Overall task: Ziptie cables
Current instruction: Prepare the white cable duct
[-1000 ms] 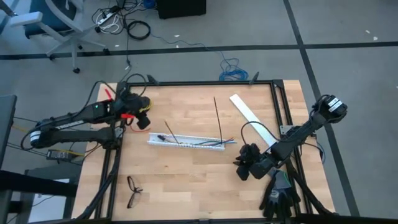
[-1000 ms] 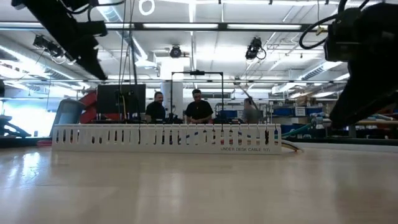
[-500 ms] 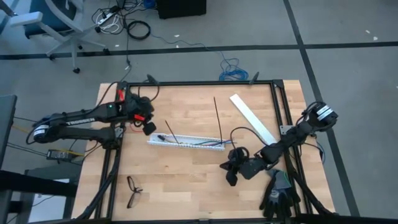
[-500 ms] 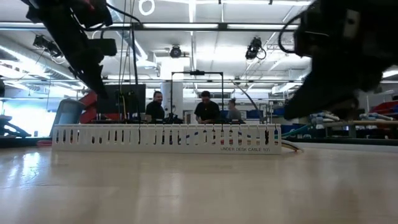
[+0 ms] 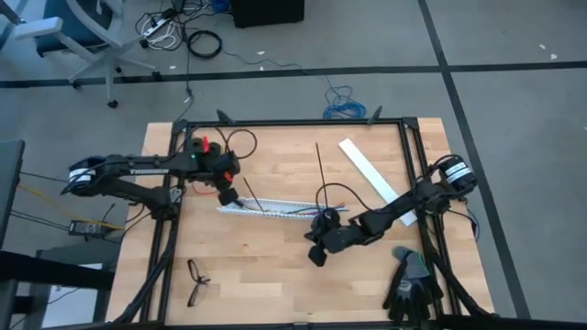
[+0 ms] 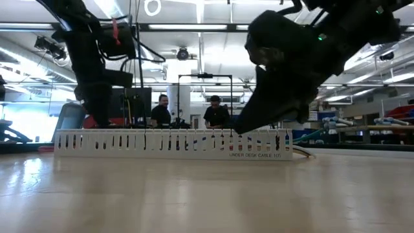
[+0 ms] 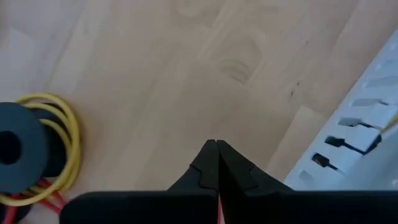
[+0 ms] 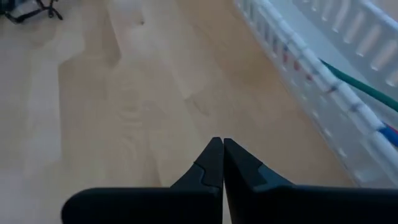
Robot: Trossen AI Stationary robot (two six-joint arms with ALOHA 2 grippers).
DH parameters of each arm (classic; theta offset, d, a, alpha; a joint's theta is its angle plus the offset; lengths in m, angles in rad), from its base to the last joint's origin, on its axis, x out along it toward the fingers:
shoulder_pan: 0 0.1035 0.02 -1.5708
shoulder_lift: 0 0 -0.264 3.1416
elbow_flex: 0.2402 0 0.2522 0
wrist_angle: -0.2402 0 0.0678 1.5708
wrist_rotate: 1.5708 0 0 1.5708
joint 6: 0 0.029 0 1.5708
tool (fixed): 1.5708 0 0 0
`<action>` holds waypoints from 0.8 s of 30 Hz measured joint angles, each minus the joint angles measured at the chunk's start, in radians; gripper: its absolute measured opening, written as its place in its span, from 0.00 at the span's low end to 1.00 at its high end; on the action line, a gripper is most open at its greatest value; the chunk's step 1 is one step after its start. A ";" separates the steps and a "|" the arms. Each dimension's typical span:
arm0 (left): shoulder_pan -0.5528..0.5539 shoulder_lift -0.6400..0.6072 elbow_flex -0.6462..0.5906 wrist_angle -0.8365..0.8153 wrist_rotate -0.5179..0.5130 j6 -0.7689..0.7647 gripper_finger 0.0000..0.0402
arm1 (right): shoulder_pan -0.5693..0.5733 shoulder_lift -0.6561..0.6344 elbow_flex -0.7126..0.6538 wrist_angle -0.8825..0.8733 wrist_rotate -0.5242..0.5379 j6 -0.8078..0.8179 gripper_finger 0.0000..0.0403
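Looking down: the left hand (image 5: 229,195) sits at the slotted strip's (image 5: 275,213) left end, the right hand (image 5: 318,251) near its right end. The cables (image 5: 316,212) lie along the strip; two zipties (image 5: 322,174) rest across it. Both arms have moved inward since the earlier frame.

Level view: both hang above the desk (image 6: 207,194).

Wrist views: fingers (image 7: 214,163) together, empty. Risk, in my judgement: shut hands cannot take a ziptie and may knock the strip.
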 joint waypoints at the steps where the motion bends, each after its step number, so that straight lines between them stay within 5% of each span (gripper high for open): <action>1: -0.001 0.014 0.000 0.003 0.000 0.000 0.00 | -0.003 0.007 0.011 -0.008 -0.006 -0.001 0.00; 13: -0.050 0.110 -0.002 -0.047 0.114 -0.065 0.00 | -0.063 0.021 0.021 -0.289 -0.038 0.143 0.00; 24: -0.214 0.111 -0.002 -0.061 0.208 -0.267 0.00 | -0.227 -0.004 0.020 -0.342 -0.040 -0.077 0.00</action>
